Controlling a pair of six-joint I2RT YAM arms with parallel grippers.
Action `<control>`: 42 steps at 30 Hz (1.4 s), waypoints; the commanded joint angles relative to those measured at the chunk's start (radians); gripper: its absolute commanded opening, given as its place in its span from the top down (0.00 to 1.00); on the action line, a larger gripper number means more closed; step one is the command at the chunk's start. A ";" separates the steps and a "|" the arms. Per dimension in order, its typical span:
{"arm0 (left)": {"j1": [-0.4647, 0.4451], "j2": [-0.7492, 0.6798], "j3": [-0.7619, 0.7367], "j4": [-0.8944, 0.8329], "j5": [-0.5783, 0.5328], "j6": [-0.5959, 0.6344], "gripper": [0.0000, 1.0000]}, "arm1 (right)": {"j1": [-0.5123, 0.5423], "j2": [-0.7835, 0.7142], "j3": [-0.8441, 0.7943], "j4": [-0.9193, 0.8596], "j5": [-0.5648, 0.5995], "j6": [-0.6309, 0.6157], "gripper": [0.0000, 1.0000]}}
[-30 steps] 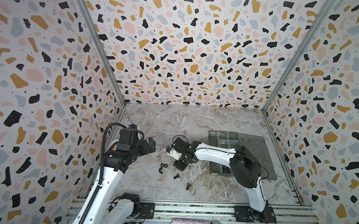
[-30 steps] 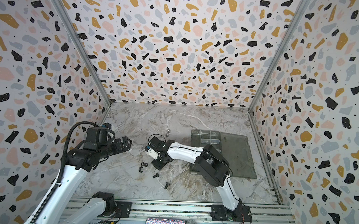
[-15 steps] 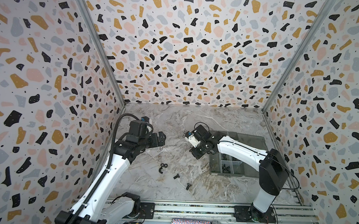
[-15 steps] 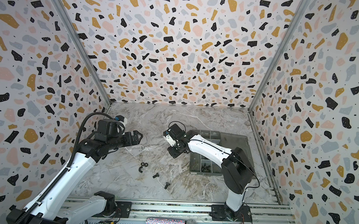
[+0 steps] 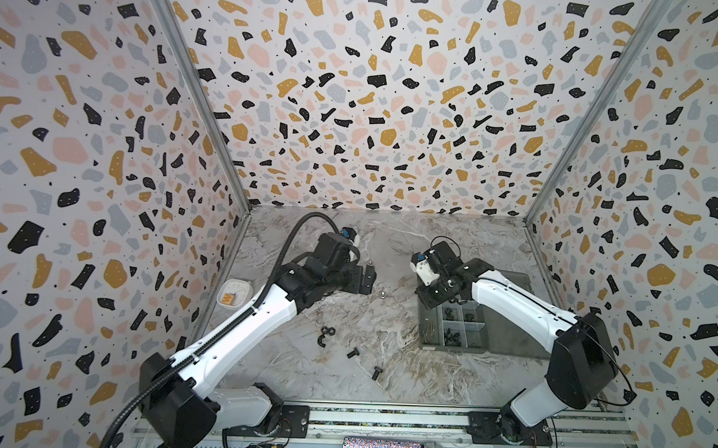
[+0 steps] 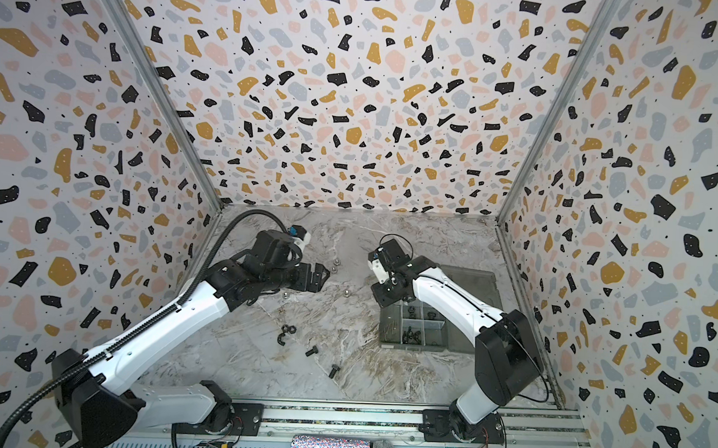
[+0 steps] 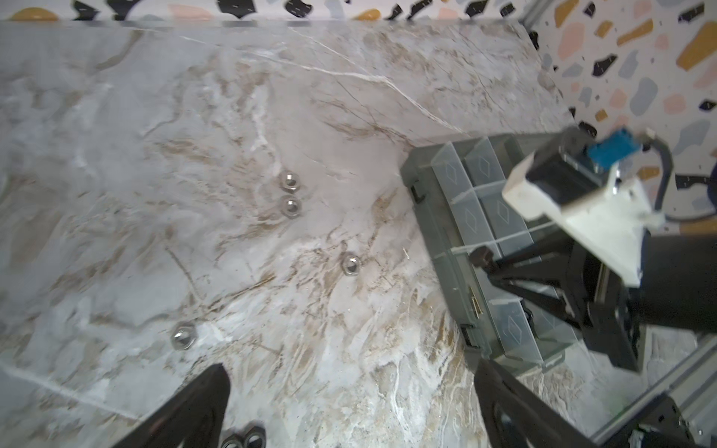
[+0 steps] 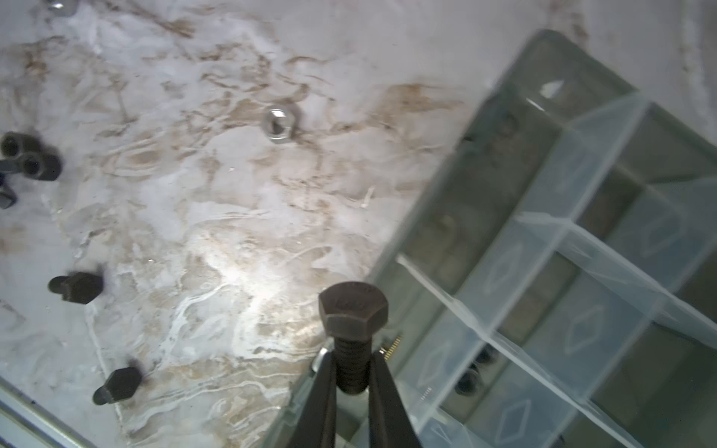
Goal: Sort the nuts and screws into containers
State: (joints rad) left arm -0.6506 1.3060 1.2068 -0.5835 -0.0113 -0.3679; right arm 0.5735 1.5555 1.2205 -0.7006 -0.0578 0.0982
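One black bolt (image 8: pixel 353 333) is gripped by its threaded shank in the nearly closed right jaws, above the edge of the organiser box (image 7: pixel 434 240). Its long axis runs in line with the jaws, hexagonal head pointing away from the arm (image 5: pixel 512 298). Delivery seems under way; next, the bolt compartment must be reached and the jaws opened. The left jaws are spread wide, empty, above the tabletop (image 7: pixel 155 155).

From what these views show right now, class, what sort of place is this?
Probably a robot lab test booth: terrazzo-print panels wall in a marble-look tabletop, and the left arm and right arm stand on an aluminium rail.
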 commanded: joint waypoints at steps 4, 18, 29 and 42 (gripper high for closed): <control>-0.085 0.125 0.119 0.036 -0.034 0.063 0.01 | -0.146 -0.096 -0.046 -0.075 0.060 0.061 0.92; -0.206 0.353 0.361 -0.050 0.006 0.188 0.01 | -0.310 -0.183 -0.199 -0.125 0.058 0.156 0.92; -0.211 0.349 0.352 -0.085 0.010 0.216 0.01 | -0.314 -0.171 -0.263 -0.098 0.026 0.197 0.92; -0.210 0.318 0.297 -0.053 0.011 0.192 0.01 | -0.329 -0.104 -0.210 -0.097 0.049 0.172 0.66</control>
State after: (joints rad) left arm -0.8593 1.6550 1.5188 -0.6567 -0.0051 -0.1715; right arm 0.2485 1.4406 0.9607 -0.7784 -0.0296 0.2806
